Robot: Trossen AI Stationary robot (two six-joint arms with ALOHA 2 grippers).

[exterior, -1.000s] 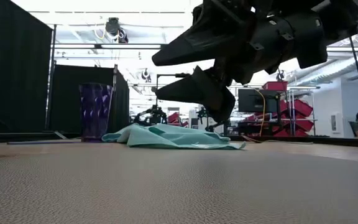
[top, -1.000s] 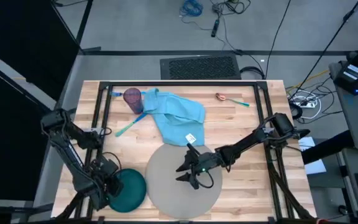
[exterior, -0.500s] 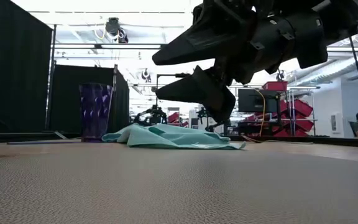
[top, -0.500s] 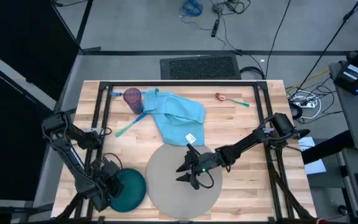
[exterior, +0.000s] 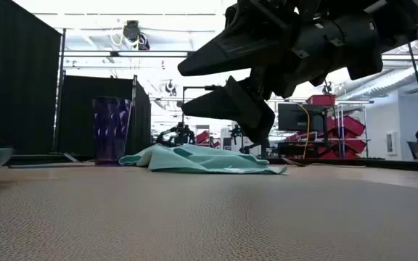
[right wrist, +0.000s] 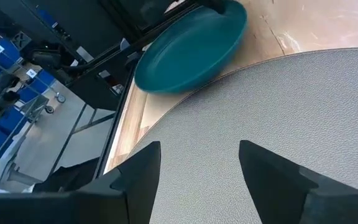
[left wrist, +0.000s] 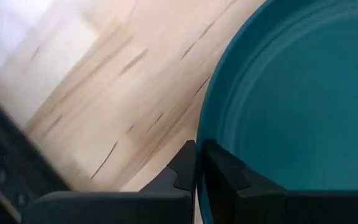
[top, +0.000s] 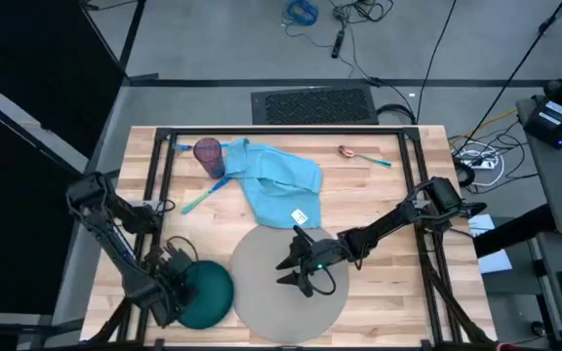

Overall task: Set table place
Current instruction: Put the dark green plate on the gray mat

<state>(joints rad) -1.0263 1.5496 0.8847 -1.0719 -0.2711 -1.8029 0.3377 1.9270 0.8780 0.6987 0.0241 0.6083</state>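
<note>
The left tool (top: 176, 292) pinches the rim of the plate (top: 205, 295), at the bench's (top: 388, 205) near-left, just beside the mat (top: 261, 283). The right tool (top: 296, 273) hovers spread over the mat, which lies near-centre, its far edge meeting the napkin (top: 281, 180).

Grey floor (top: 232, 49) strewn with cables (top: 344, 19); red bins (exterior: 343, 125), perhaps shelving, behind.
</note>
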